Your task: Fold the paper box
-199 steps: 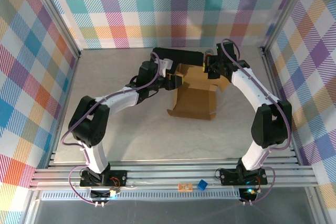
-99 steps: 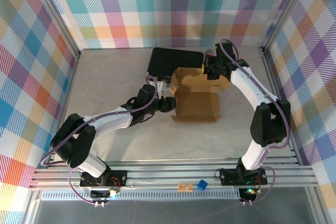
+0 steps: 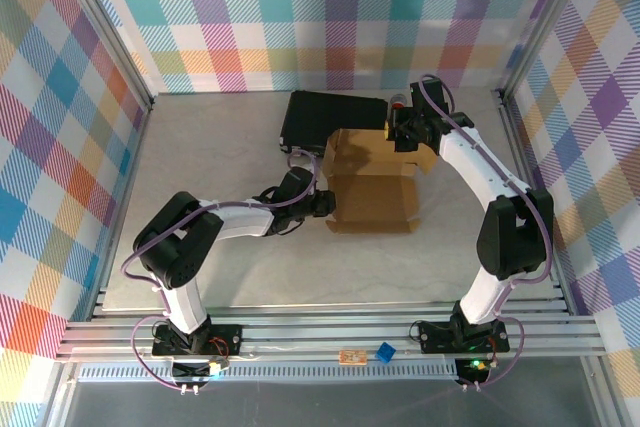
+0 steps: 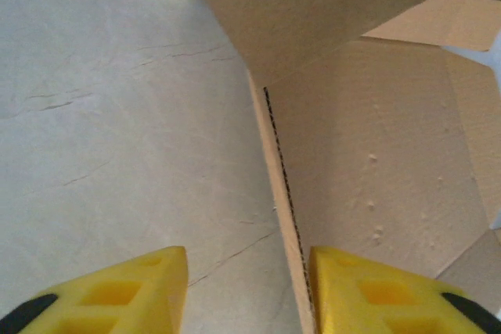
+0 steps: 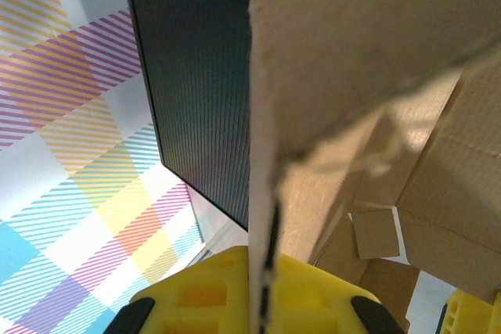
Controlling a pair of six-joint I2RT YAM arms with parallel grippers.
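Cardboard paper box (image 3: 372,197) at frame centre, half-formed, rear flaps raised against black case (image 3: 335,115). Left gripper (image 3: 326,203) at box's left edge, fingers apart, nothing held. Right gripper (image 3: 404,134) on upper-right flap; clamped. Step, likely: left wall fold. Next: pinch edge, raise wall.

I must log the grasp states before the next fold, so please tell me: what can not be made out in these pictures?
- Black case: near edge hidden by the box, top view.
- Blue item on the rail: too small to identify, top view.
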